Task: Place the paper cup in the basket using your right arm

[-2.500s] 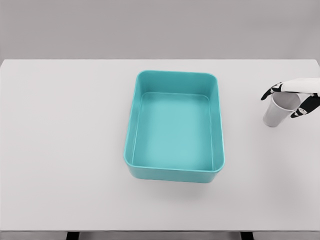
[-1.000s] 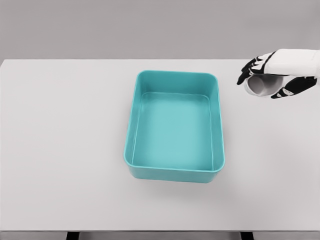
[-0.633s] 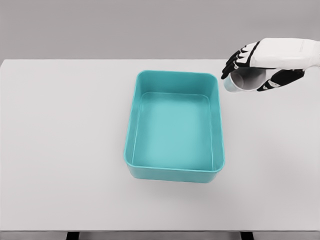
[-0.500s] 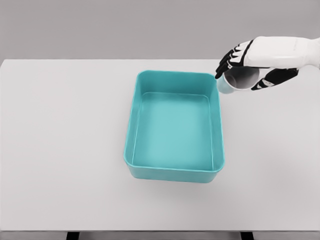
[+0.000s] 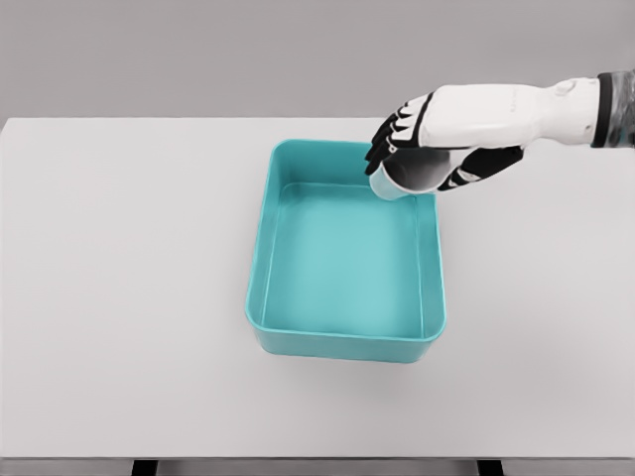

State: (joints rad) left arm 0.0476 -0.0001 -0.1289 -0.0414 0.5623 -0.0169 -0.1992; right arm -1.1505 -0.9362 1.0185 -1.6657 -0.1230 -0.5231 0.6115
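The cup (image 5: 409,175) is gripped in the right hand (image 5: 437,139), tilted. It is held above the far right corner of the basket (image 5: 260,297) on the table (image 5: 119,297).

A big white table (image 5: 119,297) holds one thing: a blue-green basket (image 5: 260,297), sitting flat near the middle of it.
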